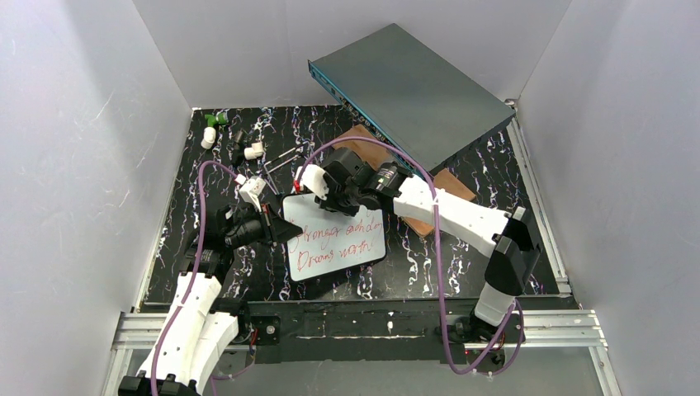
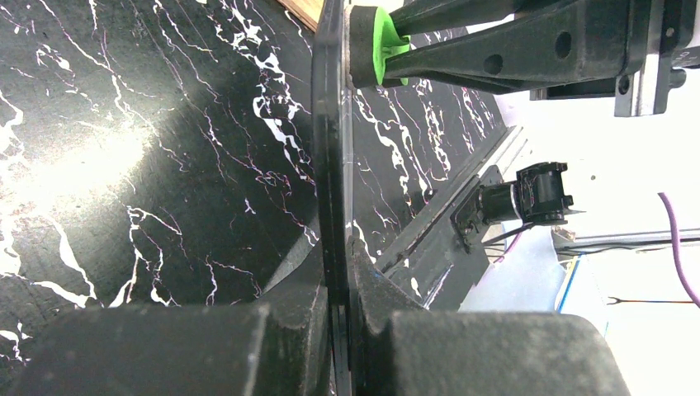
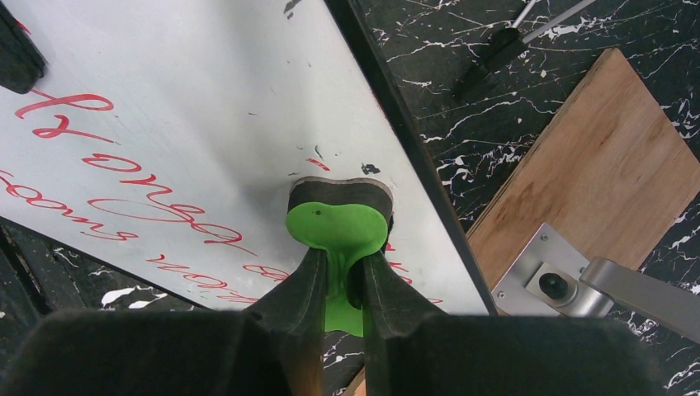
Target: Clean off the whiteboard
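Observation:
The whiteboard (image 1: 334,239) is held up tilted over the middle of the black marbled table, with two lines of red handwriting on it. My left gripper (image 1: 283,232) is shut on its left edge. In the left wrist view the board (image 2: 330,165) runs edge-on between that gripper's (image 2: 340,289) jaws. My right gripper (image 3: 340,280) is shut on a green eraser (image 3: 338,224). The eraser's dark felt pad presses on the whiteboard (image 3: 206,107) close to the black rim, just past the end of the red writing. From above, the eraser (image 1: 314,188) sits near the middle of the board's far edge.
A grey-teal metal box (image 1: 413,91) leans at the back right over a brown wooden plank (image 1: 452,186). Small white and green pieces (image 1: 210,130) and thin tools (image 1: 281,161) lie at the back left. A metal bracket (image 3: 561,280) rests on the plank (image 3: 594,157).

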Robot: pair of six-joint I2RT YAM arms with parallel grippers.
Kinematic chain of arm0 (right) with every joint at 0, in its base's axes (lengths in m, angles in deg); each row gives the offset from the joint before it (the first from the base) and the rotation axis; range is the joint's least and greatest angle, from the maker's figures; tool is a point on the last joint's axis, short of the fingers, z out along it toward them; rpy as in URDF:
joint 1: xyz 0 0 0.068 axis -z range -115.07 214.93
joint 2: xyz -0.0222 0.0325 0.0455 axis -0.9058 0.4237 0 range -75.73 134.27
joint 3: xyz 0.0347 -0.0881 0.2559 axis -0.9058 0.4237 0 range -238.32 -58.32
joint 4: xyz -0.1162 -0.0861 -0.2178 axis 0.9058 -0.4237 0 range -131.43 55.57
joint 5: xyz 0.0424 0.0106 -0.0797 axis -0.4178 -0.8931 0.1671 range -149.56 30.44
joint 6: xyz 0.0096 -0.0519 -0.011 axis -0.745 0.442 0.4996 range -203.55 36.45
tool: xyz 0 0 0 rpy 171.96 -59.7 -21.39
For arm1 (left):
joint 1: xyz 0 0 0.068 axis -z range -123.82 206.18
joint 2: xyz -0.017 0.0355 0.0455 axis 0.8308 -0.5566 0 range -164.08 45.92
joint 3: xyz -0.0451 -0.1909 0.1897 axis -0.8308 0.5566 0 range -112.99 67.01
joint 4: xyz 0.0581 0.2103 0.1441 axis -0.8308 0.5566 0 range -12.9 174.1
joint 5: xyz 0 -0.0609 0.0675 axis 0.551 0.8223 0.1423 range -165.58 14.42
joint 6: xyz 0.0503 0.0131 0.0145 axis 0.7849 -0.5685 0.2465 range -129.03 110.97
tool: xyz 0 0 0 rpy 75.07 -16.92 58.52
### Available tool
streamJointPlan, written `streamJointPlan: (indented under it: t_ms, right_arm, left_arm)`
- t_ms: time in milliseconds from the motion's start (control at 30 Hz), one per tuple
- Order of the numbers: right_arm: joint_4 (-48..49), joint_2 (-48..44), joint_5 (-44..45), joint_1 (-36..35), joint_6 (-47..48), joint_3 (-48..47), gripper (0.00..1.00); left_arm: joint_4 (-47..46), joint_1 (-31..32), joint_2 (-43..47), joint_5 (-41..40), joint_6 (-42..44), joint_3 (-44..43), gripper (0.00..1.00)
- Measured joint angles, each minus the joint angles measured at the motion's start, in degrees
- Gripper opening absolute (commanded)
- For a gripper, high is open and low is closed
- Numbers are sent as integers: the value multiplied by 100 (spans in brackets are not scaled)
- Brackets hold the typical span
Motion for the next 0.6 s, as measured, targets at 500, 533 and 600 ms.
streamJointPlan:
  t_ms: [500,533,600]
  right_arm:
    - [-269,219,-466,-116,-286,-645,1]
    - [-254,227,-365,-138,-330,-656,1]
    - [-227,229,-199,-164,-376,-645,1]
  left_arm:
    - [0,4,-2,55,33,-9,0]
    - [2,4,-2,52,33,-9,0]
    - [-2,7,-2,46,31,-9,0]
